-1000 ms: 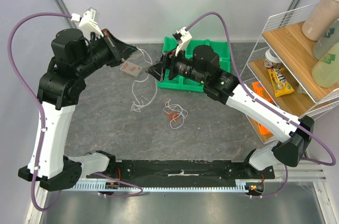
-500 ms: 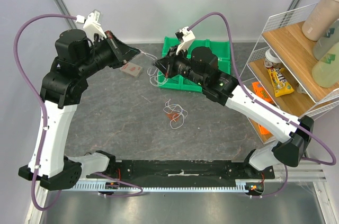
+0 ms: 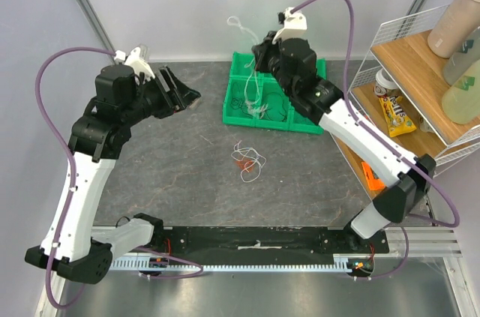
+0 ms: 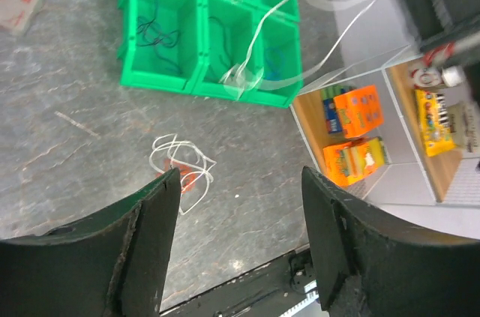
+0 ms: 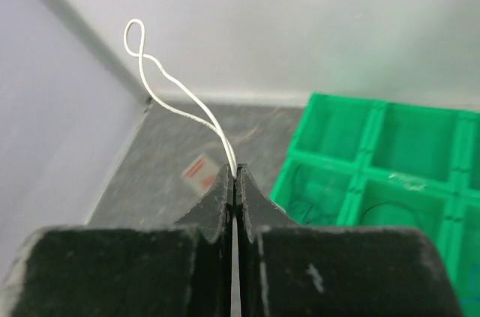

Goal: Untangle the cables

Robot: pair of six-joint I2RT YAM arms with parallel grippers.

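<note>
A white cable (image 3: 253, 77) hangs from my right gripper (image 3: 257, 51), which is raised above the green bin (image 3: 234, 117) and shut on it. Its upper end curls free (image 5: 161, 96) above the closed fingertips (image 5: 225, 182), and its lower end hangs in the air above the bin (image 4: 241, 73). A small tangle of white and red-orange cables (image 3: 247, 161) lies on the table in front of the bin, also seen in the left wrist view (image 4: 182, 169). My left gripper (image 3: 184, 91) hovers left of the bin, open and empty (image 4: 240, 176). Dark cables (image 4: 156, 32) lie in other bin cells.
The green bin (image 4: 132, 40) has several compartments. A small white card with red print (image 4: 15, 2) lies on the table left of it. A wire shelf (image 3: 405, 55) with bottles, snack packs and orange boxes (image 4: 356, 111) stands at the right edge.
My right gripper closed on the white cable and carried it high over the bin. My left gripper let go of it, opened and moved down.
</note>
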